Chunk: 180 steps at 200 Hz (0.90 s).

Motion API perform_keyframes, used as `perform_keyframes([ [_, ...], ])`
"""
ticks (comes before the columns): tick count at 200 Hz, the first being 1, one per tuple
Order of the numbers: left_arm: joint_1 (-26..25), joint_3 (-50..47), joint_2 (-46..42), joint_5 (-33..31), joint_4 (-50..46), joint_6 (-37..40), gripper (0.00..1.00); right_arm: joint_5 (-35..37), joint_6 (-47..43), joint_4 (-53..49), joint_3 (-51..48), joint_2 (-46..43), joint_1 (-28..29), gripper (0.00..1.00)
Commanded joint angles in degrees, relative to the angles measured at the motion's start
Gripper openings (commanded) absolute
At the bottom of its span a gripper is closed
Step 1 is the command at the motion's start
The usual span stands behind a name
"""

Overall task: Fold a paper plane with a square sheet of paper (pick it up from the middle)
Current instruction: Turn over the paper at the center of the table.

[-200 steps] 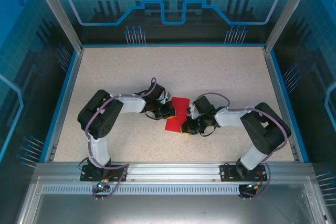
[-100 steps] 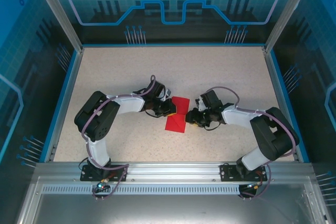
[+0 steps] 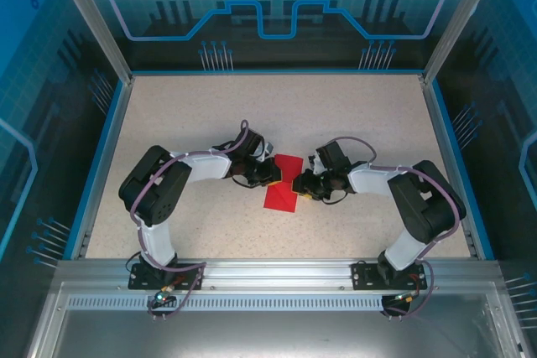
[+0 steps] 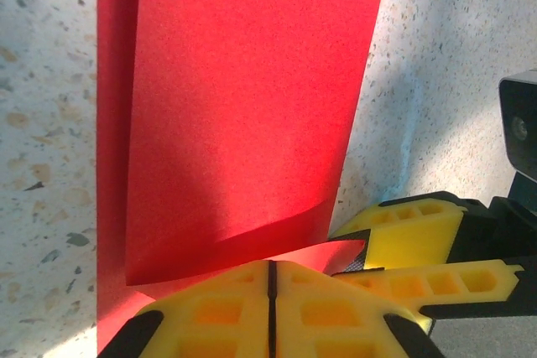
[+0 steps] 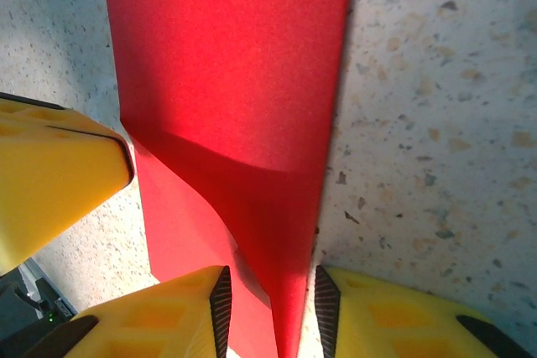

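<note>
The red sheet of paper (image 3: 281,194) lies partly folded on the table between both grippers. In the left wrist view the paper (image 4: 243,106) has its upper layer curling up over a flat lower layer. My left gripper (image 4: 270,264) is shut, pads together, at the paper's near edge with no red in the seam; in the top view the left gripper (image 3: 273,175) is at the sheet's left side. My right gripper (image 3: 299,184) is at the sheet's right side. The right gripper (image 5: 270,291) is open, with a raised red wedge of the paper (image 5: 235,64) standing between its pads.
The right gripper's yellow fingers (image 4: 411,228) sit close beside my left fingers. A left finger (image 5: 59,173) shows at the left of the right wrist view. The speckled table (image 3: 210,106) is ringed by a blue wall (image 3: 109,148).
The right gripper has moved away from the paper's near corner, up along its right edge, closer to the left gripper. The left arm and the paper have barely moved.
</note>
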Motion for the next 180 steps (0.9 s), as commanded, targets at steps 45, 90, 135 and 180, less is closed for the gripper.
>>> perform_keyframes([
  [45, -0.4, 1.5, 2.8, -1.5, -3.7, 2.3, 0.08, -2.1, 2.9, 2.9, 0.7, 2.6, 0.7, 0.32],
  [90, -0.4, 1.7, 3.1, -1.8, -4.8, 2.7, 0.08, -1.6, 4.9, 2.3, 1.3, 3.0, 0.9, 0.30],
  [135, -0.5, 1.5, 2.7, -1.8, -4.4, 2.4, 0.07, -2.8, 6.6, 4.3, 1.5, 3.3, 0.9, 0.30],
  [180, -0.5, 1.6, 1.6, -1.9, -4.2, 2.3, 0.08, -2.8, 6.5, 4.6, 1.6, 2.7, 0.9, 0.30],
])
